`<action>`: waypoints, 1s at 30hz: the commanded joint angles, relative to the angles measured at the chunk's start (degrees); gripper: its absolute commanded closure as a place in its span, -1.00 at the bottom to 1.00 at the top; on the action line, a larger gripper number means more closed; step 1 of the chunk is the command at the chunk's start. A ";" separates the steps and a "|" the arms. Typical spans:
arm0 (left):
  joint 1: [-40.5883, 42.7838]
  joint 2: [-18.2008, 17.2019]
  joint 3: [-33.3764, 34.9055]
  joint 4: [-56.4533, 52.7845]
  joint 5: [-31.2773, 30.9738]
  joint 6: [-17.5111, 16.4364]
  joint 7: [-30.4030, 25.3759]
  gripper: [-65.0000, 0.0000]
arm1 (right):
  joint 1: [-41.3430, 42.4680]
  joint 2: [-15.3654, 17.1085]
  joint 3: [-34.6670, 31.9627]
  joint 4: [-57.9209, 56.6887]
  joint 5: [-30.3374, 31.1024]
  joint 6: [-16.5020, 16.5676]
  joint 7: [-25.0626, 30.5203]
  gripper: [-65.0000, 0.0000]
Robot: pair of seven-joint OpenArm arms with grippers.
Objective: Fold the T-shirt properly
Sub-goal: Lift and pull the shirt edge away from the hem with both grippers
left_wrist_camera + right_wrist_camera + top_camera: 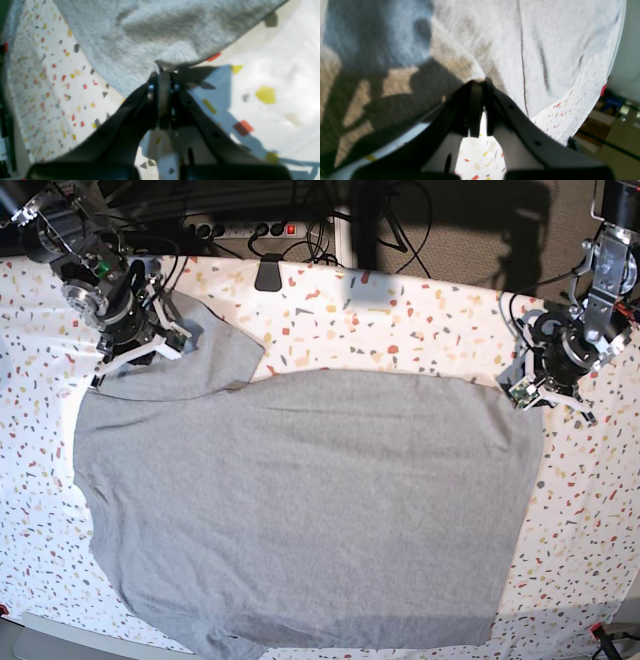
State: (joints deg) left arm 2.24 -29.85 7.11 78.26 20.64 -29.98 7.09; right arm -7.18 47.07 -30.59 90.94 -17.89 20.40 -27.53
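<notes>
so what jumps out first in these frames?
The grey T-shirt, spread plain side up, covers most of the speckled table. Each end effector is shut on a far corner of it: the left at the base view's right edge, the right at upper left by the sleeve.

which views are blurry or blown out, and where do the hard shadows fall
Left wrist view: soft focus throughout, glare washing out the tabletop on the right, and the left gripper casts a bluish shadow there. Right wrist view: blurred, dark arm shadows across the T-shirt on the left, right gripper near black. Base view: sharpest and evenly lit, only dim along the back edge.
</notes>
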 commanded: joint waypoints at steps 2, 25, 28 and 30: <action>-0.33 -1.27 -0.37 2.43 -3.52 0.17 2.54 1.00 | 1.29 3.02 0.59 2.01 3.80 -0.96 -2.73 1.00; 15.08 -7.30 -7.04 18.60 -21.42 4.90 7.65 1.00 | -24.85 5.55 23.98 23.15 10.86 -0.98 -5.95 1.00; 18.97 -7.30 -10.34 20.28 -24.17 4.98 7.56 1.00 | -29.83 4.28 26.95 24.76 10.88 -0.98 -5.64 1.00; 21.84 -7.30 -12.28 21.55 -25.27 4.96 6.71 1.00 | -32.94 3.37 28.70 25.70 10.88 -0.98 -4.74 1.00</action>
State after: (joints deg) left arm 24.29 -36.12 -4.71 98.83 -4.08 -25.32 15.07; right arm -40.21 49.50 -2.48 115.70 -6.94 19.90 -32.82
